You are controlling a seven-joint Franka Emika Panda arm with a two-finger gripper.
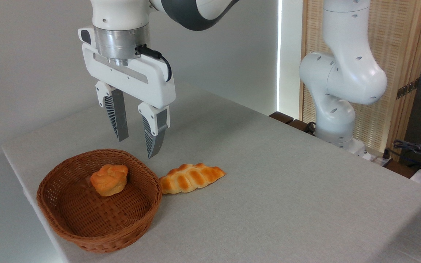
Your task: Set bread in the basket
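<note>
The long braided golden-orange bread (191, 178) lies flat on the table, its left end touching the outer right side of the round brown wicker basket (68, 226). My gripper (136, 147) hangs open above the basket's far rim, up and to the left of the bread. Nothing sits between its grey ribbed fingers (117, 115), and they touch neither the bread nor the basket.
A small round orange bun (109, 179) rests inside the basket, toward its back. The grey table (287, 182) ends close to the basket on the left and front. My arm's white base (336, 109) stands at the far right, with cables (420, 149) beyond it.
</note>
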